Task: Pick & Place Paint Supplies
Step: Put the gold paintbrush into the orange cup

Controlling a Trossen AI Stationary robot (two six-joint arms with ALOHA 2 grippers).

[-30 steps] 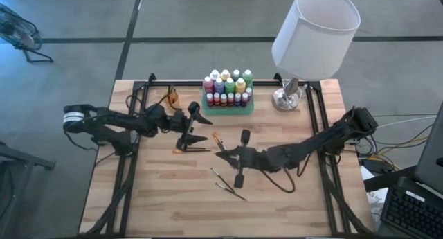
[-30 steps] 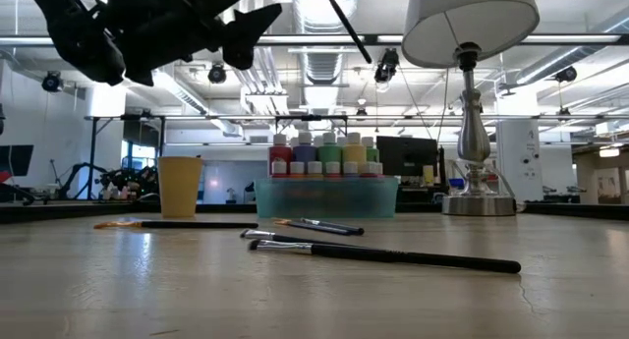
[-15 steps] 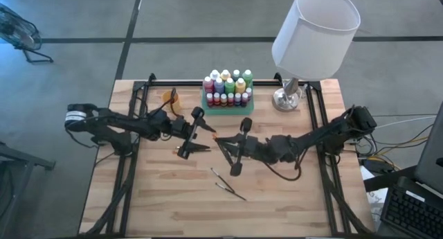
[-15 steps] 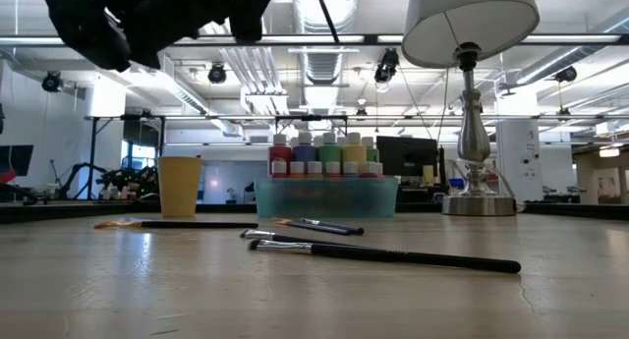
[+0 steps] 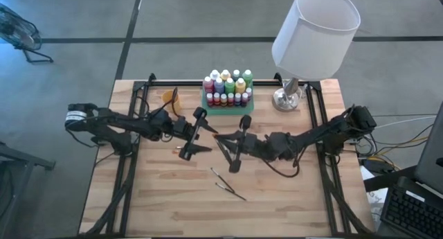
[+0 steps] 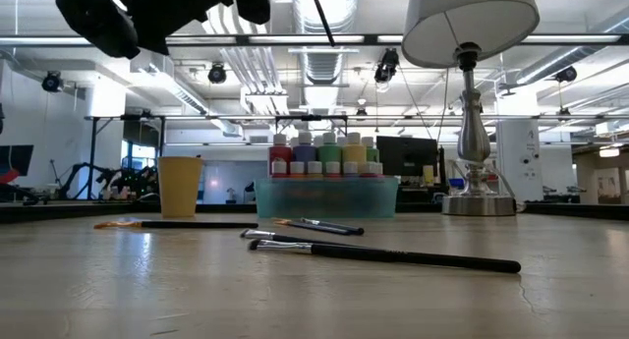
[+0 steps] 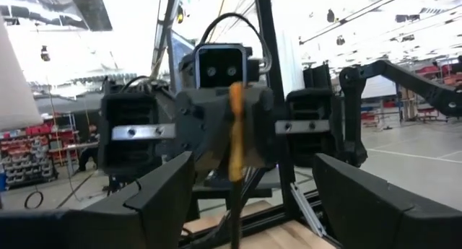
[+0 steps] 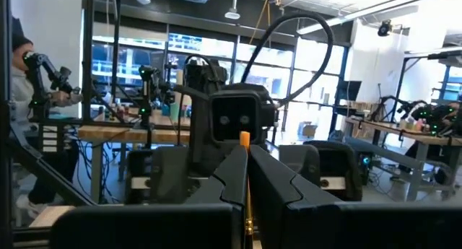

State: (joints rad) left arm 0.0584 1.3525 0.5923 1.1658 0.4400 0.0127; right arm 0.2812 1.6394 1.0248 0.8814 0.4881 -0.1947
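My right gripper (image 5: 223, 143) is shut on a thin paintbrush (image 7: 235, 126) that is orange at one end and dark lower down, held high over the table's middle. My left gripper (image 5: 206, 136) faces it, open. Its fingers (image 7: 166, 198) stand on either side of the brush without touching it. Four more brushes (image 5: 228, 183) (image 6: 383, 254) lie flat on the wood. Many small paint bottles (image 5: 227, 83) stand in the green tray (image 5: 228, 109) at the far middle. In the low view both grippers are mostly above the picture; the brush's dark shaft (image 6: 322, 10) and part of my left arm hang into it. My right gripper pinches the brush's orange part (image 8: 245, 138) between its two shut fingers, close to that end, which pokes out just above the fingertips. The fingers reach in about level from the table's right and lie across the brush. It stands nearly upright, clear of the table, dark shaft hanging below.
A small orange cup (image 5: 169, 97) stands left of the tray. A lamp with a white shade (image 5: 315, 31) has its metal base (image 5: 287, 99) at the far right. Black rails (image 5: 131, 163) run along both table sides. Bare wood lies toward the near edge.
My right gripper has risen and gone toward the table's far edge with the brush, which now stands steeper. My left gripper has risen and gone right toward the brush, staying open, so its fingers now flank it. The brushes on the table have not moved.
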